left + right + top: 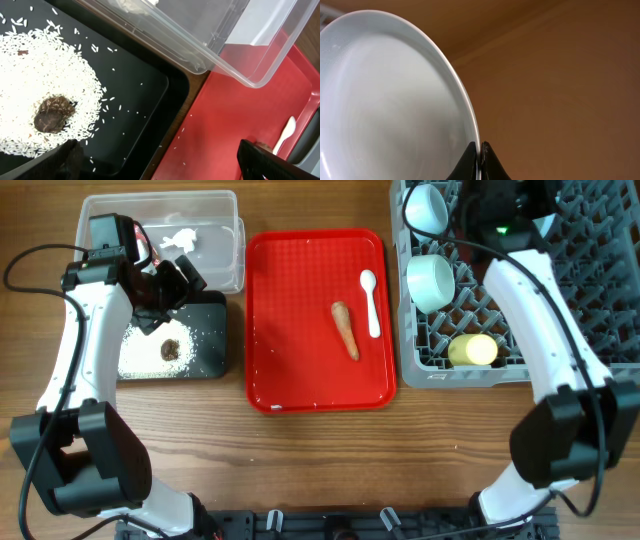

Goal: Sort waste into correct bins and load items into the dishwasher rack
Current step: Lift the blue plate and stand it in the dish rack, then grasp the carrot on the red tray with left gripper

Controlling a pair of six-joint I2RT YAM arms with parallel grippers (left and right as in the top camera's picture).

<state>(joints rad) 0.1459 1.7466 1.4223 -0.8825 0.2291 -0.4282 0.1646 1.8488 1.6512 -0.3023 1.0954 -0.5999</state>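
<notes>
Table (320, 455): brown wood grain under the red tray (290, 330).
Black tub (208, 318): left of the red tray, holding rice (135, 345) and a clump (171, 350).
Left gripper (159, 152): spread wide, empty, over that tub.
Right gripper (480, 161): pinched on the light-blue plate (395, 100) at its rim, above the rack (420, 370) right of the tray.
On the tray: carrot (345, 330), white spoon (370, 302).
Backdrop: plain brown behind the plate.

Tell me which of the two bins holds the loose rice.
The shallow black tub: rice is spread over its floor around a brown clump. The deeper clear tub holds white tissue bits instead.
</notes>
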